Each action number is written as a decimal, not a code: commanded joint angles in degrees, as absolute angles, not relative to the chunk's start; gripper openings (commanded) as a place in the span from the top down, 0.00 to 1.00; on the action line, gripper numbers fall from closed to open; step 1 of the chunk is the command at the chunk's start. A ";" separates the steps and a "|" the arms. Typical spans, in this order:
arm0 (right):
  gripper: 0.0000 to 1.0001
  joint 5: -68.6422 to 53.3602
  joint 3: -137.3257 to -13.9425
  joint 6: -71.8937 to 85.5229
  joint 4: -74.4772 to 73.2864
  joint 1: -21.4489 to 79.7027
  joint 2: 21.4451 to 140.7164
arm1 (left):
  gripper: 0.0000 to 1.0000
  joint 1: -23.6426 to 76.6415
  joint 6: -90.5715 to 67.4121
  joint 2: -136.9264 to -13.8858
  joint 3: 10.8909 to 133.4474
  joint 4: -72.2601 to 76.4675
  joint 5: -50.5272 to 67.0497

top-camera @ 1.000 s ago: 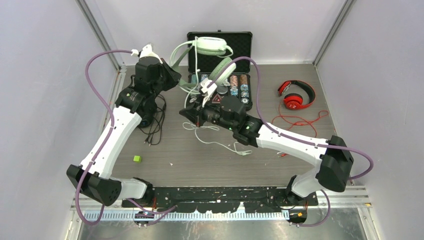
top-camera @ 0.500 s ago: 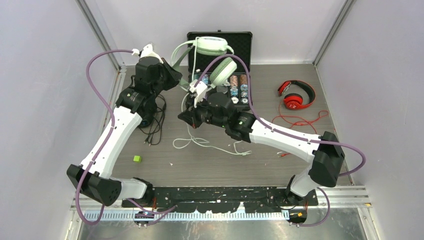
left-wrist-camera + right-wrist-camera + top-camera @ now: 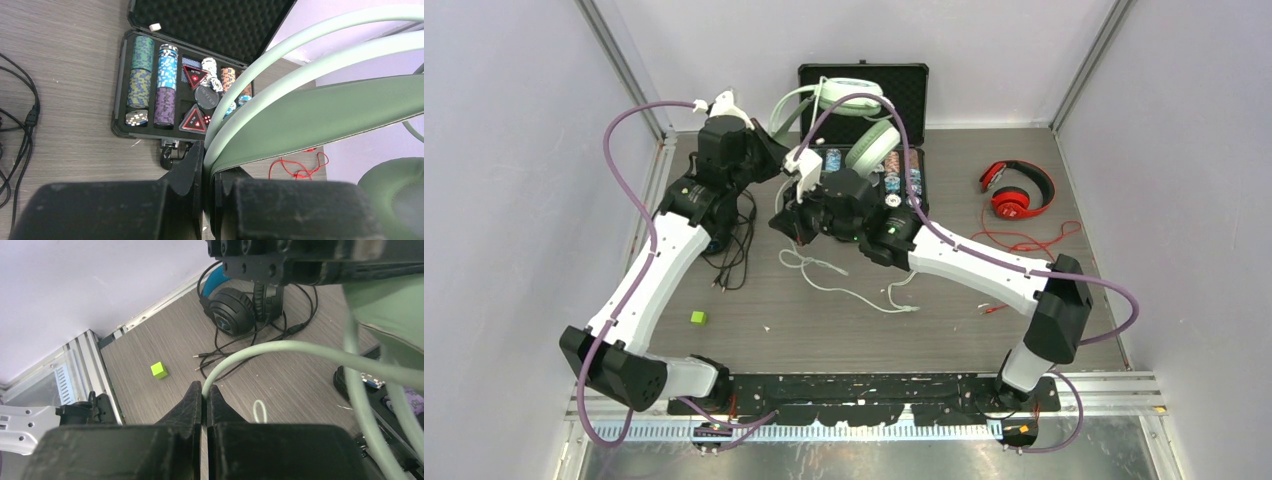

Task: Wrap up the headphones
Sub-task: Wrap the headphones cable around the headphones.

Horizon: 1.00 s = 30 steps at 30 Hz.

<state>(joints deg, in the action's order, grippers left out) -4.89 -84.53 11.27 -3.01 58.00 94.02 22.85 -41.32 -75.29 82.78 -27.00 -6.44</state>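
- Left gripper (image 3: 208,167): the jaws are clamped on the padded headband of the pale mint-green over-ear headphones (image 3: 320,110), holding them raised near the far edge of the desk, in front of the case.
- In the left wrist view, one ear cup of that pair is cut off at the right edge and the other does not show.
- In the top view, the left gripper (image 3: 776,160) is largely masked by its own wrist housing.
- Right gripper (image 3: 204,389): the fingers are pressed together on the white cable (image 3: 280,347) of the mint pair. From the tips the cable arcs up to the right.
- The slack of the white cable (image 3: 844,290) trails across the middle of the grey wood-grain desk (image 3: 824,335).
- Bulky black over-ear headphones (image 3: 232,315): they lie near the far left corner. Both ear cups and a strip of blue headband lining show, and the left arm covers the rest.
- In the top view, only the loose loops of the black cable (image 3: 734,250) can be seen.
- Glossy red over-ear headphones (image 3: 1014,190): they lie near the far right corner, with the thin red cable (image 3: 1024,245) strewn loosely beside them.
- Open black foam-lined case (image 3: 120,100): it sits at the far edge and holds stacked poker chips (image 3: 165,75).
- The lettering on the triangular markers and the dark disc in the case is too small to read.
- Small lime-green cube (image 3: 697,317): it sits towards the near left corner, well apart from all cables.
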 commanded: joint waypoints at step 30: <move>0.76 1.91 -79.74 15.67 -9.38 58.25 85.52 | 1.00 18.46 -48.48 -73.74 82.81 -16.97 5.42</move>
<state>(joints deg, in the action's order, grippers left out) -1.61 -80.68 13.06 -11.31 58.00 91.64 18.61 -47.99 -75.92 81.06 -21.74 5.39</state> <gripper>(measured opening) 0.139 0.071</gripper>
